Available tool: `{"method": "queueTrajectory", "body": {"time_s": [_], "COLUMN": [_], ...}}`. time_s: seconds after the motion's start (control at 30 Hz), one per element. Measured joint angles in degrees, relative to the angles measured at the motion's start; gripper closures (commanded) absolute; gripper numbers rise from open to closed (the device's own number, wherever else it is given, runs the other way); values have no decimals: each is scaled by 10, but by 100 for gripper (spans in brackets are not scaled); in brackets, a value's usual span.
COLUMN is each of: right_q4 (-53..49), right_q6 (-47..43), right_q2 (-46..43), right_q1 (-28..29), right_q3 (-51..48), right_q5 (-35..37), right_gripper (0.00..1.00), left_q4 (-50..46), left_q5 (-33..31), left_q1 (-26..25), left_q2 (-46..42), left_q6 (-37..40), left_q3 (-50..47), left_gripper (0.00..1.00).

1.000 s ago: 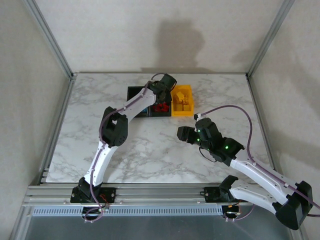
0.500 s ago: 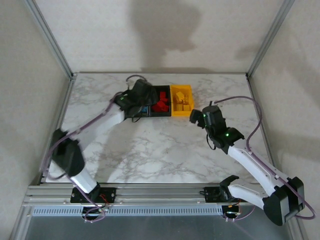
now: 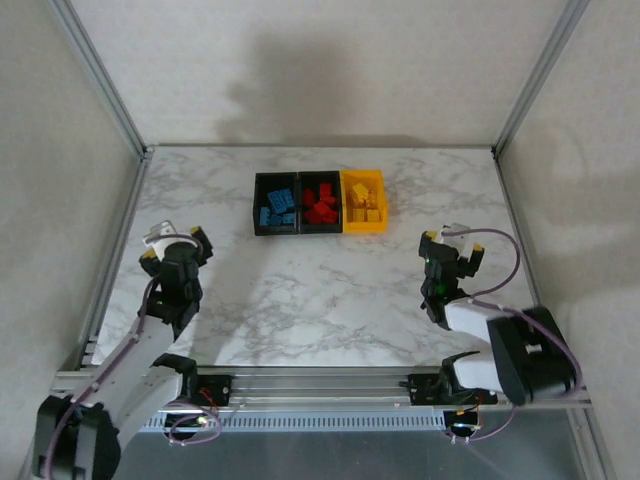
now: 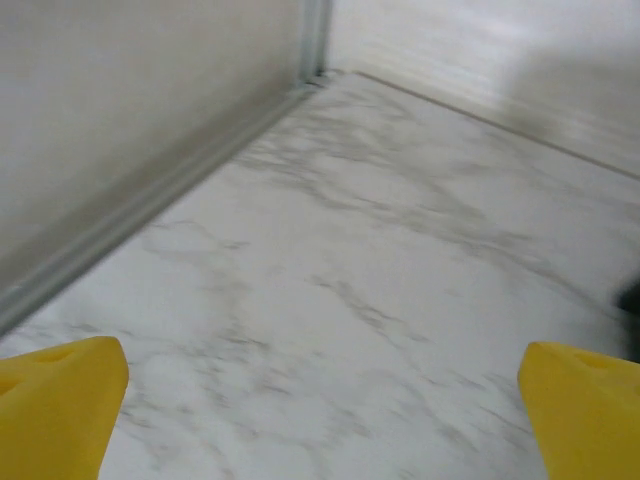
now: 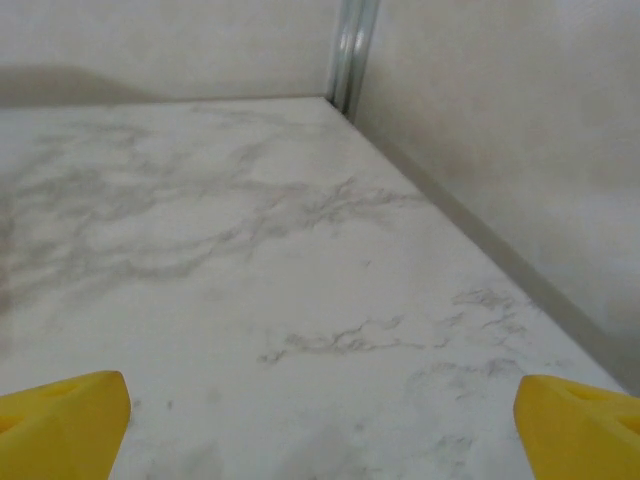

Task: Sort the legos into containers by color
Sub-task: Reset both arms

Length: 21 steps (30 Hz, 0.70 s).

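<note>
Three bins stand in a row at the back middle of the marble table [image 3: 320, 290]. The left black bin [image 3: 276, 203] holds blue legos [image 3: 275, 211], the middle black bin [image 3: 320, 203] holds red legos [image 3: 320, 205], and the yellow bin [image 3: 363, 201] holds yellow legos [image 3: 364, 205]. My left gripper [image 3: 173, 245] is held well above the table at the near left, open with nothing between its yellow fingertips [image 4: 60, 400]. Over at the near right my right gripper [image 3: 452, 247] is open as well, its yellow fingertips [image 5: 580, 425] wide apart over bare marble.
Metal frame posts and grey walls close in the table on the left, right and back. An aluminium rail [image 3: 320, 385] runs along the near edge by the arm bases. Cables loop beside both arms.
Both arms have pulled back from the bins to the near corners of the table, the left one to the near left and the right one to the near right. The bins now stand uncovered.
</note>
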Motion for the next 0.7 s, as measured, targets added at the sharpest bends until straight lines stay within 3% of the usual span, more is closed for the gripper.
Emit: {"method": "queueTrajectory", "body": {"time_s": [0.1, 0.2, 0.37, 0.47, 0.57, 0.7], "right_q4": [108, 152, 248, 254, 254, 250], "right_q6": [-38, -44, -34, -27, -23, -20], "right_q2": [83, 107, 100, 109, 109, 109], "right_q1": [-10, -37, -115, -128, -130, -132], "right_q3": [-17, -15, -42, -47, -42, -38], "right_q5": [-24, -67, -206, -260, -288, -305], "right_gripper": [1, 1, 1, 1, 1, 1], "left_q4": [79, 164, 346, 436, 556, 599], "left_q5": [20, 38, 63, 63, 68, 72], "left_q1": [63, 82, 63, 28, 2, 2], "left_q2": [66, 139, 237, 298, 370, 386], "left_q6": [12, 25, 27, 52, 81, 93], "left_q3": [-14, -32, -85, -87, -96, -106], "left_gripper": [0, 0, 0, 0, 1, 0]}}
